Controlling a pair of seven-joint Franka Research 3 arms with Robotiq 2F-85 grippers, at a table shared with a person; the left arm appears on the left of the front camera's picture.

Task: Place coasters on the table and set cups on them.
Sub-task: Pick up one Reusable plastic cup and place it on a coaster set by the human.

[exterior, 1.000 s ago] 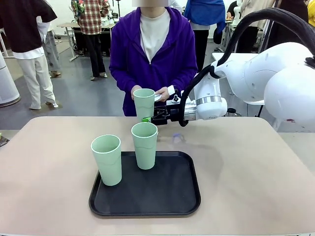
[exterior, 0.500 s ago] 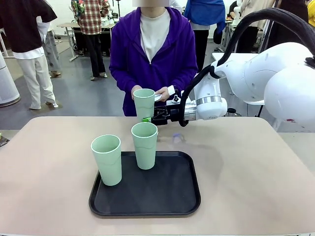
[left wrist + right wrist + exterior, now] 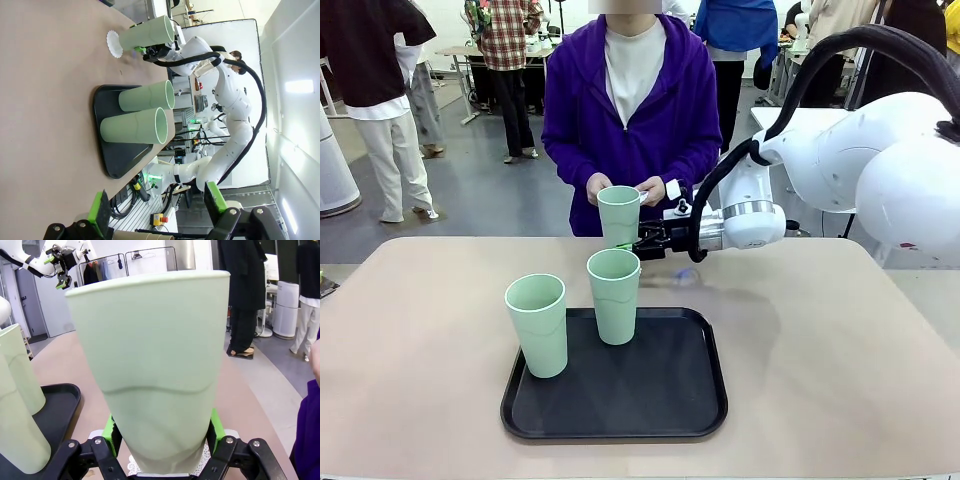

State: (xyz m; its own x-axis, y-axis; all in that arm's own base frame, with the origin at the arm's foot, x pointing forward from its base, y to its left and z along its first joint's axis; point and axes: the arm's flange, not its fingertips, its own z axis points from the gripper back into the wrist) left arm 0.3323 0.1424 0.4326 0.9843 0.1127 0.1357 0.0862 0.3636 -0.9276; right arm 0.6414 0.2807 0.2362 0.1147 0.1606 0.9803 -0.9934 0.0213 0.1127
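My right gripper point(image 3: 626, 243) is shut on the lower part of a pale mint-green cup point(image 3: 619, 213), held upright at the far side of the table point(image 3: 820, 350). In the right wrist view its green pads point(image 3: 111, 432) press both sides of the cup point(image 3: 155, 360), right over a white scalloped coaster point(image 3: 220, 439). From the left wrist view the cup point(image 3: 145, 35) stands with its base at the coaster point(image 3: 114, 44); I cannot tell whether they touch. Two more cups point(image 3: 537, 324) point(image 3: 614, 295) stand on the black tray point(image 3: 670, 400). My left gripper point(image 3: 155, 210) is open, far off.
A person in a purple jacket stands at the far edge, both hands point(image 3: 656, 190) close behind the held cup with something thin and white between them. Bare tabletop lies left and right of the tray. Other people and tables are in the room behind.
My right gripper has carried the cup slightly to the right and a little lower. The person's hands stay behind it. The two cups on the tray have not moved.
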